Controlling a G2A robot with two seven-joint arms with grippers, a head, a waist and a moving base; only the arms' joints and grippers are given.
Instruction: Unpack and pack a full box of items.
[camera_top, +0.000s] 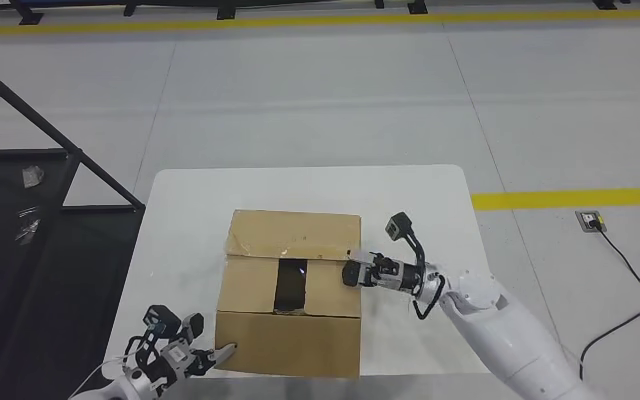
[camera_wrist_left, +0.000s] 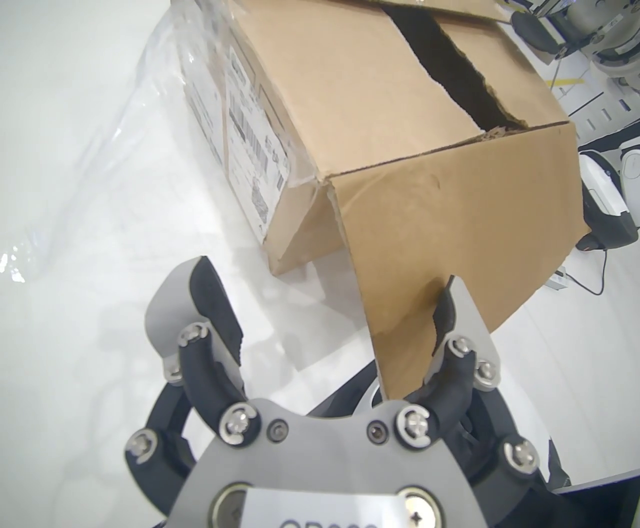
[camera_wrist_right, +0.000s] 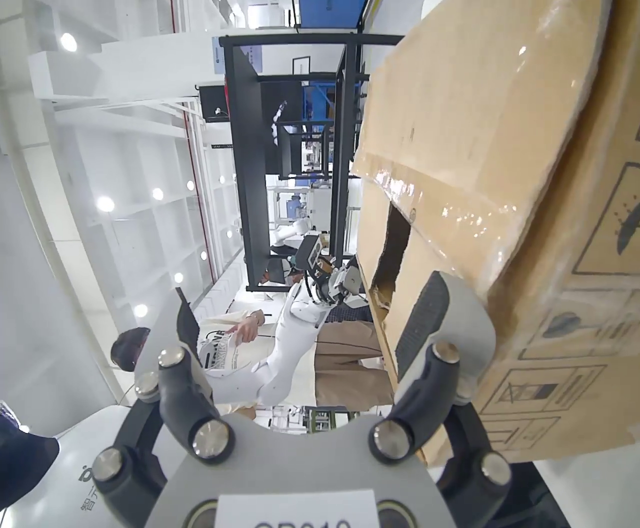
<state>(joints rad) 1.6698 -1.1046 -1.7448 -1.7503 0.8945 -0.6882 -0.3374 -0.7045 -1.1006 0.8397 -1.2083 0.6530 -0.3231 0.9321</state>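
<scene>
Cardboard box (camera_top: 290, 300) sits mid-table on the white table (camera_top: 190, 220). The top flaps are not fully shut; a dark gap (camera_top: 291, 285) runs between them.

Left gripper (camera_top: 210, 345): fingers spread wide, gripping nothing. In the left wrist view the gripper (camera_wrist_left: 325, 280) is at the box's (camera_wrist_left: 375, 100) front corner. The front flap (camera_wrist_left: 450, 225) hangs outward, and its lower corner comes in between the fingers. The flap lies against the pad of one finger (camera_wrist_left: 442, 315), while the other finger (camera_wrist_left: 210, 300) stands well apart from it, over bare table (camera_wrist_left: 75, 200). Beyond the fingertips the box's side carries a shipping label (camera_wrist_left: 245, 125), with clear film (camera_wrist_left: 100, 150) beside it on the table. The torn gap (camera_wrist_left: 450, 65) is farther ahead, on the top.

Right gripper (camera_top: 352, 272): fingers also apart, nothing held. It is at the box's opposite side, at top-edge height. In the right wrist view, one padded finger (camera_wrist_right: 430, 320) of the gripper (camera_wrist_right: 305, 300) lies just beside the box's (camera_wrist_right: 475, 125) taped upper edge. I cannot tell if it touches. The gap (camera_wrist_right: 395, 240) opens just ahead of that fingertip.
</scene>
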